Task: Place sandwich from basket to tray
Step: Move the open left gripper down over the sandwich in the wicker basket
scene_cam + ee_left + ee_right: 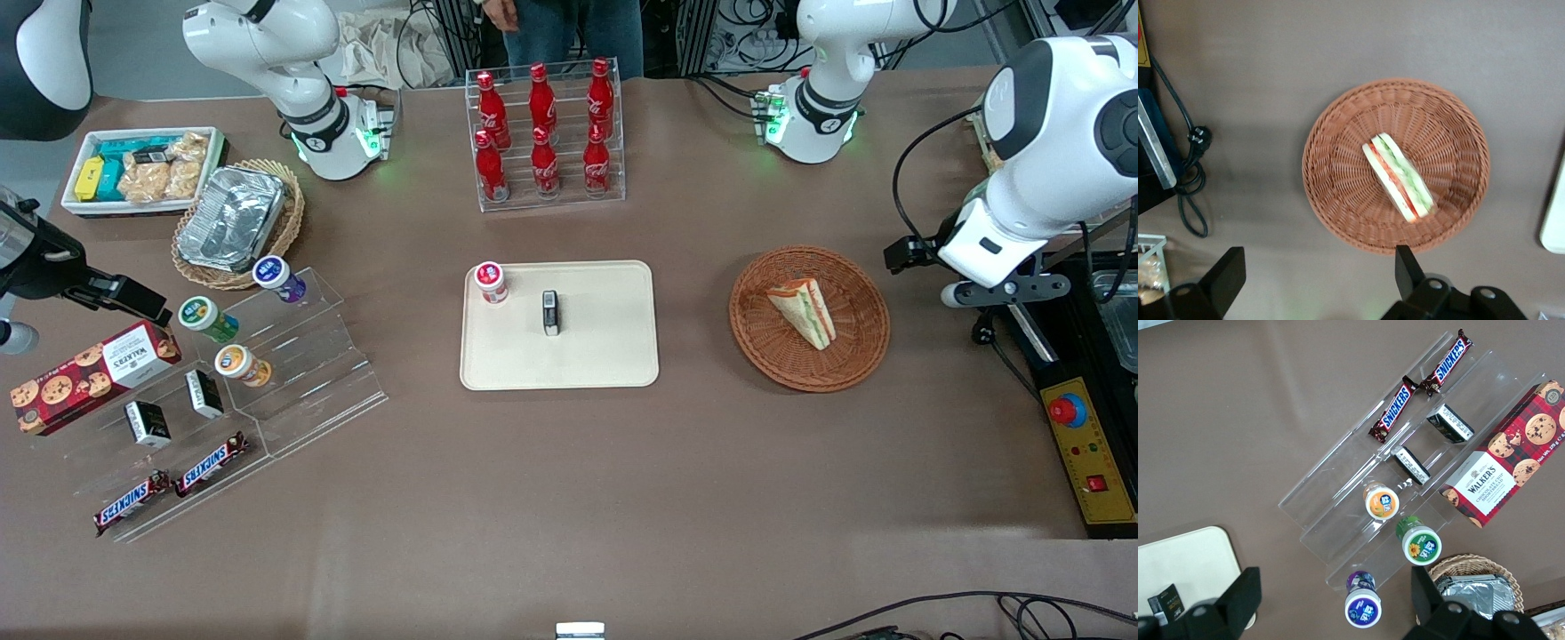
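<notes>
In the front view the sandwich (804, 310) lies on its side in the round reddish-brown basket (770, 352), right of centre in the frame, its pointed end toward the front camera and its green and red filling showing along one edge. The cream tray (594, 364) sits at the middle of the frame, near the basket but apart from it; on it stand a small red-lidded cup (490, 282) at its upper left corner and a small dark box (551, 312) near its middle. At the right edge of the frame the left arm's gripper (1320, 279) hangs above the table beside the basket; the wrist view shows its dark fingers (1407, 267) spread wide with nothing between them, the sandwich (1399, 177) and basket (1338, 167) below.
</notes>
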Available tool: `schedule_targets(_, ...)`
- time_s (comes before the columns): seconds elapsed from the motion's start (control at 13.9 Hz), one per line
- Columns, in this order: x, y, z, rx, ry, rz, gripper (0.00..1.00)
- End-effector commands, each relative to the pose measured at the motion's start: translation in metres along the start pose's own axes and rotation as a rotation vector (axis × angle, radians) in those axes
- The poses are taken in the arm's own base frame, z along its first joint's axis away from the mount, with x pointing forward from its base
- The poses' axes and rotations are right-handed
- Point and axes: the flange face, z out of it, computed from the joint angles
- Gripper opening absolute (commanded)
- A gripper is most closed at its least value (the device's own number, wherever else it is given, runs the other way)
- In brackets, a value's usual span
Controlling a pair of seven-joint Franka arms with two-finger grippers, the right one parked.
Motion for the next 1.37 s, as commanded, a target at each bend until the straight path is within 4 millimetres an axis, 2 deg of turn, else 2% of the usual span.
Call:
schedule_targets(0.0, -0.043, -0.004, 0.039, -0.006, 0.113, -0.020, 0.99)
schedule_targets(0.14, -0.055, -0.005, 0.064, -0.009, 0.151, -0.025, 0.99)
schedule_targets(0.43, -0.052, 0.004, 0.077, -0.034, 0.127, -0.096, 0.99)
schedule_targets(0.58, -0.052, 0.021, 0.092, -0.030, 0.103, -0.158, 0.99)
schedule_targets(0.72, -0.051, 0.031, 0.113, -0.030, 0.055, -0.321, 0.99)
schedule_targets(0.86, -0.049, 0.048, 0.122, -0.039, 0.069, -0.465, 0.99)
schedule_targets(1.15, -0.043, 0.058, 0.140, -0.051, 0.058, -0.529, 0.99)
schedule_targets(1.3, -0.041, 0.074, 0.157, -0.063, 0.042, -0.552, 0.99)
